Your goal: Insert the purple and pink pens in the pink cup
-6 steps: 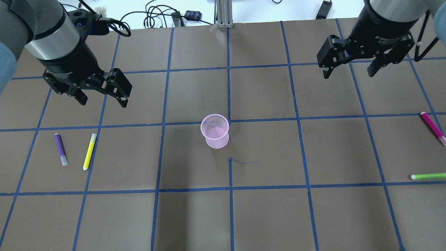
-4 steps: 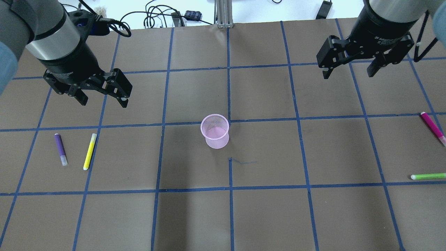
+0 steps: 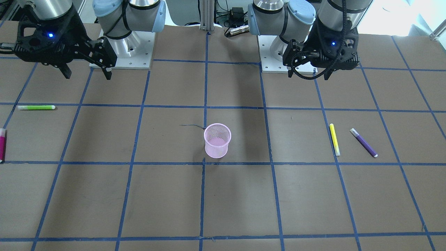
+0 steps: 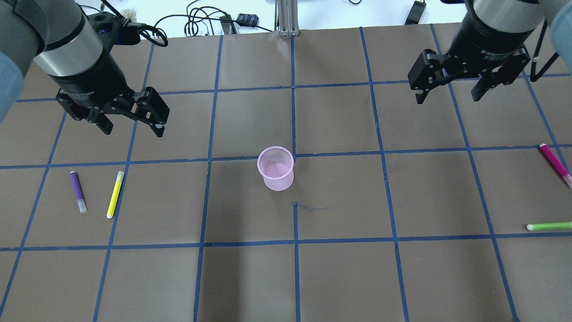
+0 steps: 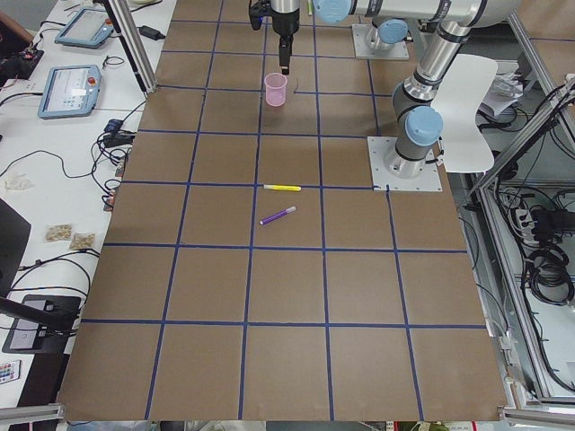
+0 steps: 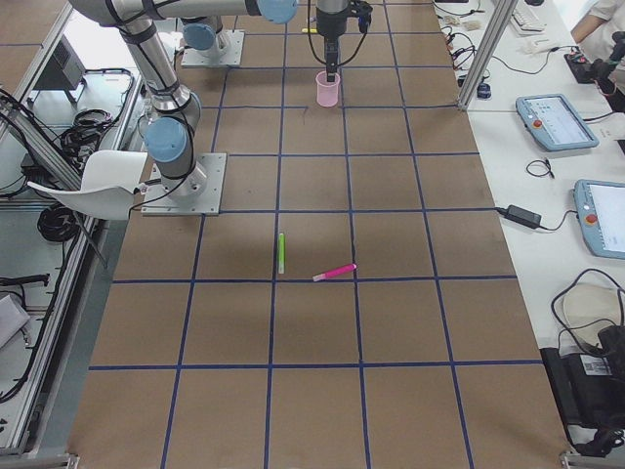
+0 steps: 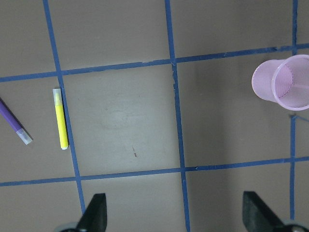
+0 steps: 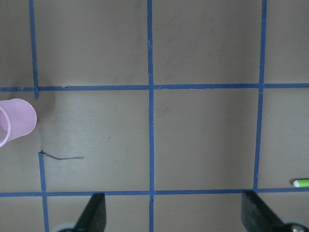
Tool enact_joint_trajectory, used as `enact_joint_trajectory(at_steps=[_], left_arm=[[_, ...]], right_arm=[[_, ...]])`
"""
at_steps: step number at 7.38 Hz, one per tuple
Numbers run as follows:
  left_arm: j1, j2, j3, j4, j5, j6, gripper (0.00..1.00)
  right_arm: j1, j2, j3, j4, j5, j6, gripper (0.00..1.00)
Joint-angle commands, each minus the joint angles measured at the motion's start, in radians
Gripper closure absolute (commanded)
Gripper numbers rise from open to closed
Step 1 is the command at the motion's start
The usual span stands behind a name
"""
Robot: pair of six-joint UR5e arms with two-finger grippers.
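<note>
— Where do we stand with the jaws?

— We see both sets spread wide, with nothing between them. The left arm (image 4: 76, 58) holds its jaws above the table (image 4: 339, 277), on the far side of the purple pen (image 4: 77, 191) as the overhead view shows it. The right arm (image 4: 496, 27) holds its jaws over the far right part of the table, well apart from the pink pen (image 4: 554, 164).

— And the pink cup (image 4: 275, 169)?

— We find it upright near the middle of the table, just beside a crossing of the blue tape lines. Through its mesh wall we can make out its bottom.

— Where do the two pens lie?

— The purple pen lies flat on the robot's left side, its pale tip towards the overhead camera. The yellow pen (image 4: 115, 194) lies just beside it, at an angle to it and not touching. The pink pen lies flat at the right edge of the overhead view, at a slant. The green pen (image 4: 548, 226) lies near it, closer to that camera. We see both task pens well apart from the cup.

— What do the wrist cameras give us?

— From the left wrist we see the cup at the right edge and the yellow and purple pens at the left. From the right wrist we see the cup at the left edge and only the green pen's tip at the right.
</note>
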Motion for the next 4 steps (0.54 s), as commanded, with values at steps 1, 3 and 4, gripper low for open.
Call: enact_joint_trajectory(at_steps=[1,3,4], left_arm=[[0.038,0.004,0.001,0.004,-0.009,-0.001,0.00],[0.070,0.001,0.001,0.013,0.001,-0.004,0.00],[0.129,-0.007,-0.011,-0.004,-0.002,-0.004,0.00]], right_arm=[[-0.132,0.045,0.042,-0.037,-0.011,-0.164,0.00],[-0.339,0.099,0.091,-0.202,-0.014,-0.484,0.00],[-0.428,0.158,0.091,-0.218,-0.016,-0.557,0.00]])
